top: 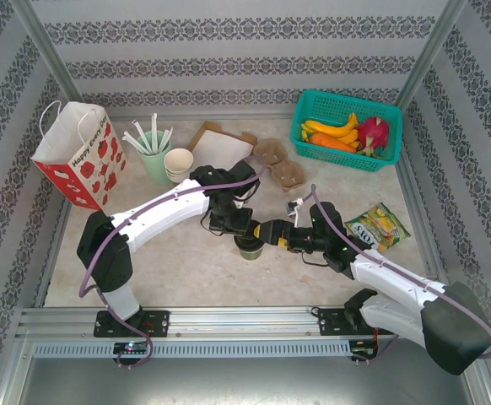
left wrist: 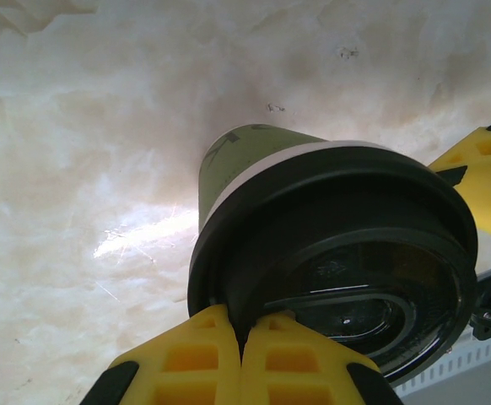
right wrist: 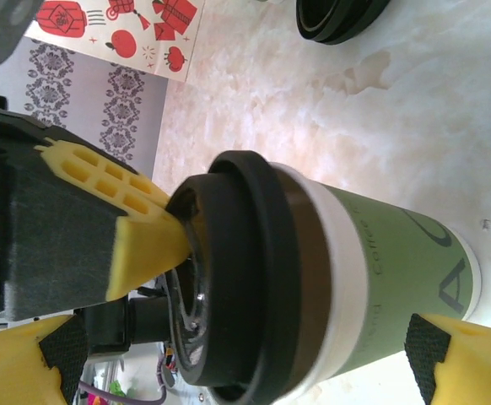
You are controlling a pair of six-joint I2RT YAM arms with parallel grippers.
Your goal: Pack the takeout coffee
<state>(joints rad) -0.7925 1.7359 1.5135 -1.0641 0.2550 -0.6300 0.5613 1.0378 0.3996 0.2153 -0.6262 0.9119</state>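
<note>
We find the takeout coffee (top: 250, 247) upright mid-table (top: 161, 261), with bare surface around its base. The left gripper (left wrist: 244, 350), fingers pressed together, touches the lid (left wrist: 347, 253) rim. The right gripper (top: 264, 235) is spread wide alongside.

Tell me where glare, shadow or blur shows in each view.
Top external: even light, sharp, soft shadows under the arms. Left wrist: a white glare streak on the table beside the cup, and glints on its lid. Right wrist: the cup is fairly sharp, the right tool's fingers softer at the bottom corners.
</note>
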